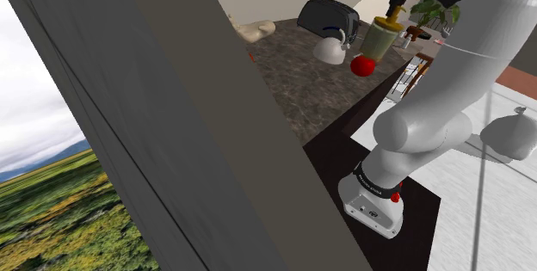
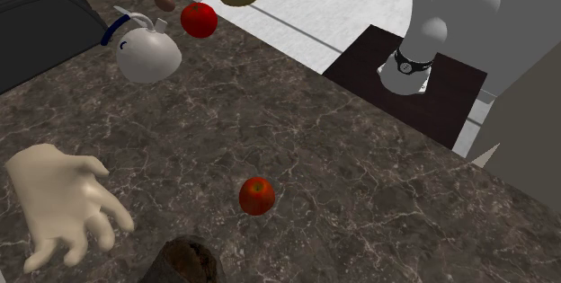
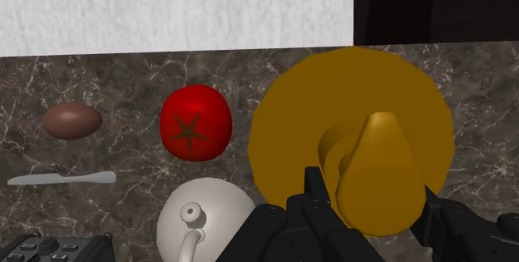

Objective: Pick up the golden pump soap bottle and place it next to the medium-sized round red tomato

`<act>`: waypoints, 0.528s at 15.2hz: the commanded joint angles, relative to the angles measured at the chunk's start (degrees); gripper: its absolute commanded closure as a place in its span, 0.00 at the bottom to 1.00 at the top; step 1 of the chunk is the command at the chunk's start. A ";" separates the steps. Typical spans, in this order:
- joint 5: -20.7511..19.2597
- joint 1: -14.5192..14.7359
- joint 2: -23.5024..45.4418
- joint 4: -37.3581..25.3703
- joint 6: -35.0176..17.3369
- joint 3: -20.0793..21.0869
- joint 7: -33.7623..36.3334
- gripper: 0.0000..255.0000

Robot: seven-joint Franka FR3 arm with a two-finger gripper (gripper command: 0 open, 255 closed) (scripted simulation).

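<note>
Soap bottle (image 3: 287, 131), golden round top, teardrop pump head clasped by hand (image 3: 373, 189)

All three views look down, sharing the tomato (image 3: 195, 122).

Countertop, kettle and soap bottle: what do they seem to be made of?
Countertop: dark brown polished stone, likely marble, going by its pale veins. Kettle: smooth, plain off-white, perhaps enamel or ceramic; the look leaves it open. Soap bottle: opaque golden top with an even, dull finish, probably plastic.
</note>
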State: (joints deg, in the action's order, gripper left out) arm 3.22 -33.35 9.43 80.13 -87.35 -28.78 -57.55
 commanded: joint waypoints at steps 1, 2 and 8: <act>-0.33 0.29 -0.70 2.41 -1.87 0.09 0.23 1.00; -0.45 0.40 -0.95 3.49 -2.73 0.13 0.30 1.00; -0.96 0.83 -2.00 9.41 -7.72 0.30 0.66 1.00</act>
State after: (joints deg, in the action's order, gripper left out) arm 2.20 -32.53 7.30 88.77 -94.13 -28.51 -56.90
